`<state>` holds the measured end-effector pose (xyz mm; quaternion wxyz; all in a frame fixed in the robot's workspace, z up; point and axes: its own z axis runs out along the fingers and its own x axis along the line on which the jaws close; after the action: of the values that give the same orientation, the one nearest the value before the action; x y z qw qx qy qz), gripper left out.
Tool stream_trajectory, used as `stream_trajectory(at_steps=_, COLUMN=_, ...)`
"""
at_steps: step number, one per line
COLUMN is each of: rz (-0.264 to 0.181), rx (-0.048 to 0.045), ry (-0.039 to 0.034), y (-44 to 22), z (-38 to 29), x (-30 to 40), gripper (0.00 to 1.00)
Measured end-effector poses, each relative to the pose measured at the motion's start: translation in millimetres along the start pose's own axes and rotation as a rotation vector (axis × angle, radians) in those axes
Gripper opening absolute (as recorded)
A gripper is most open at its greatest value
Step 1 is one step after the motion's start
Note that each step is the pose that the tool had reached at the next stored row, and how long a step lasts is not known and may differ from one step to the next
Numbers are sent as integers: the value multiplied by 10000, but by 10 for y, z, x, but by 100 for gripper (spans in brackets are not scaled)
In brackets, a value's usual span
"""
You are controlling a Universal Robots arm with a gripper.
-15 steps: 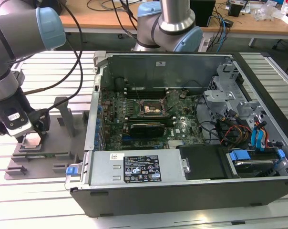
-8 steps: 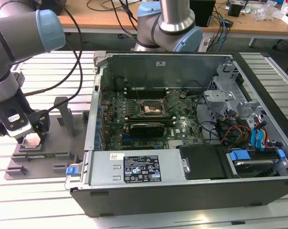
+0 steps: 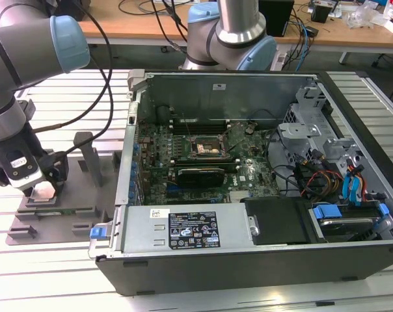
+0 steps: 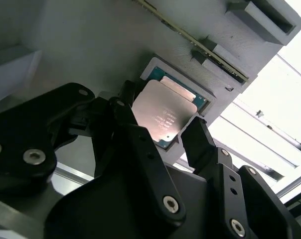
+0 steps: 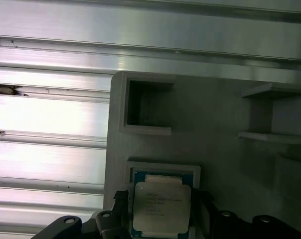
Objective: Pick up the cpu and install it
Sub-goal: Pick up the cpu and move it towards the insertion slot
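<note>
gripper: black two-finger gripper (image 3: 41,187) on a grey robot arm with pale blue joint caps (image 3: 27,58); at the exterior view's left; low over the fixture plate

hand state: spread; the black fingers (image 4: 198,142) stand one on each side of the cpu, close to two opposite edges; the chip sits in the gap between them; cannot tell whether either finger touches an edge; the chip is not lifted

cpu: small flat square cpu with a pale silver metal top and thin green rim (image 4: 163,113); lies flat, top up, in a shallow square recess (image 5: 163,167) of the plate; in the first wrist view the cpu (image 5: 160,205) takes up most of that recess; in the exterior view the cpu (image 3: 45,190) is a pale patch right under the gripper

fixture plate: large grey plastic fixture plate with upright posts (image 3: 60,224); lies on the table just beside the case, on the exterior view's left; an open rectangular pocket (image 5: 143,112) sits near the recess

table: slotted aluminium table (image 3: 53,276); bears the plate and the case

computer case: dark grey desktop computer case (image 3: 248,270); lies on its side, lid off; green motherboard (image 3: 248,175) exposed

socket: dark square metal-framed socket (image 3: 208,148) on the motherboard; well apart from the gripper and the cpu
</note>
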<state>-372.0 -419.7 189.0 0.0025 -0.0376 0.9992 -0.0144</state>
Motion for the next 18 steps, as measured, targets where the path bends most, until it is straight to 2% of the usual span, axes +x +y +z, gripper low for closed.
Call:
stream_trajectory(at_steps=10, rz=161, rx=1, ry=5, y=0, z=3, x=0, gripper=65)
stream_trajectory(at_steps=13, rz=163, rx=1, ry=6, y=0, z=2, x=0, gripper=55)
stream_trajectory(at_steps=18, rz=164, rx=1, ry=5, y=0, z=3, x=0, gripper=55)
